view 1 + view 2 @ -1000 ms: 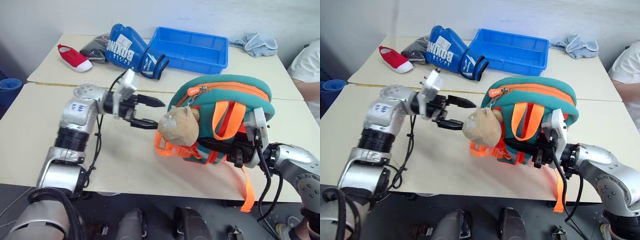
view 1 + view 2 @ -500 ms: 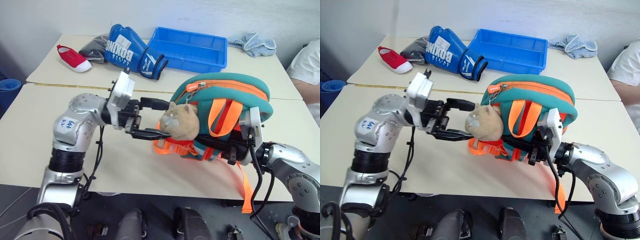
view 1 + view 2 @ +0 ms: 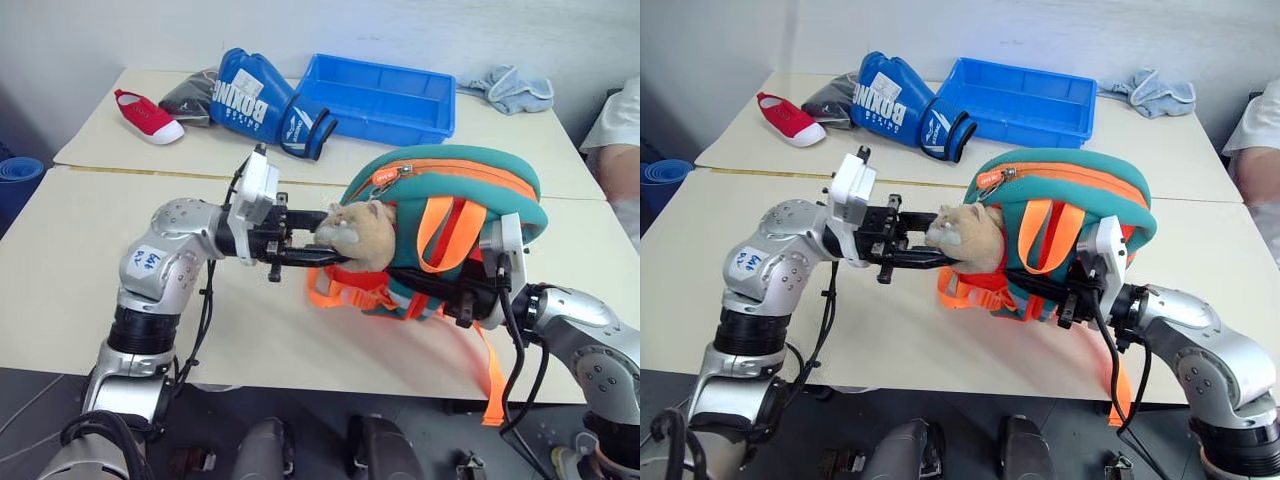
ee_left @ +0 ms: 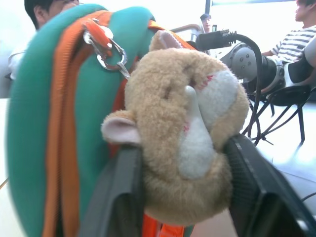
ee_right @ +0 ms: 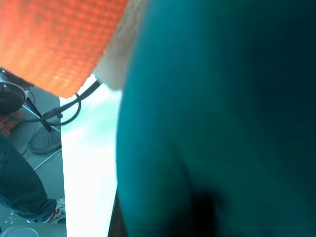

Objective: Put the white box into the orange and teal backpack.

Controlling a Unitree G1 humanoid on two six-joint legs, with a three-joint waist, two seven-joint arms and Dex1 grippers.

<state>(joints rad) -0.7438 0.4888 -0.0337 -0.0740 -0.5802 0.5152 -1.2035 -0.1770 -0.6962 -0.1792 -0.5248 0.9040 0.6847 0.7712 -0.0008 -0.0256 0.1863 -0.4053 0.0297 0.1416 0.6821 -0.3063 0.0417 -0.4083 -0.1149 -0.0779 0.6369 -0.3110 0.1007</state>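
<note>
Lettering reading "BOXING" runs in white along the blue boxing glove (image 3: 262, 103) lying at the far side of the table (image 3: 60, 270), beside a blue tray (image 3: 380, 98) and a red shoe (image 3: 148, 115). Held up above the table, the orange and teal backpack (image 3: 450, 215) is clamped from its right side by the right gripper (image 3: 470, 295). The left gripper (image 3: 318, 240) has its two fingers (image 4: 123, 197) pinched on the tan plush toy (image 3: 362, 232) at the pack's front.

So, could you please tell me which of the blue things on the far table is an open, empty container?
The blue plastic tray, a shallow open rectangle; the blue boxing glove beside it is padded and lettered.
</note>
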